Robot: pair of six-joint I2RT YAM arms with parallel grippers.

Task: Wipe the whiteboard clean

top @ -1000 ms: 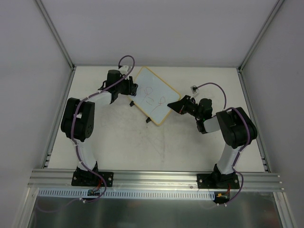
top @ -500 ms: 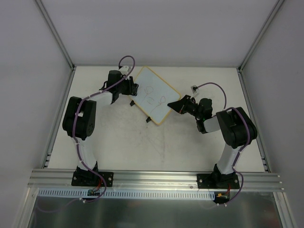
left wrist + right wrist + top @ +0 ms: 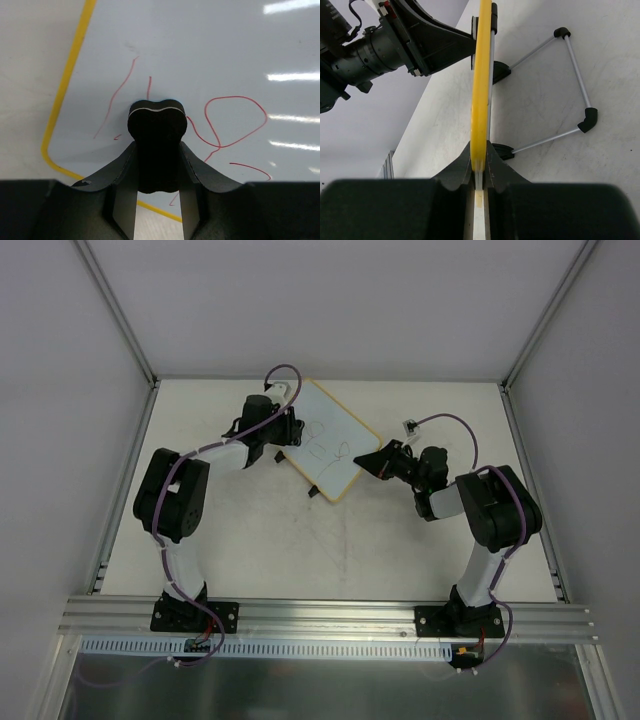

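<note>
The whiteboard (image 3: pixel 335 445) stands tilted on the table at the back centre, with a yellow rim and thin red scribbles (image 3: pixel 227 125) on its face. My left gripper (image 3: pixel 287 430) is shut on a black eraser (image 3: pixel 157 120) and presses it against the board's left part, among the red lines. In the left wrist view the board (image 3: pixel 210 45) fills most of the frame. My right gripper (image 3: pixel 372 461) is shut on the board's right edge. The right wrist view shows the rim (image 3: pixel 481 75) edge-on between my fingers (image 3: pixel 451 172).
A wire stand (image 3: pixel 576 70) with black feet props the board from behind. Two black clips (image 3: pixel 312 494) sit on its lower left edge. A white wrist camera with a purple cable is mounted on my right gripper. Enclosure walls and a front rail (image 3: pixel 320 615) bound the table.
My left gripper has moved right with the eraser, from the board's left edge onto its face. The right gripper and the board have stayed put.
</note>
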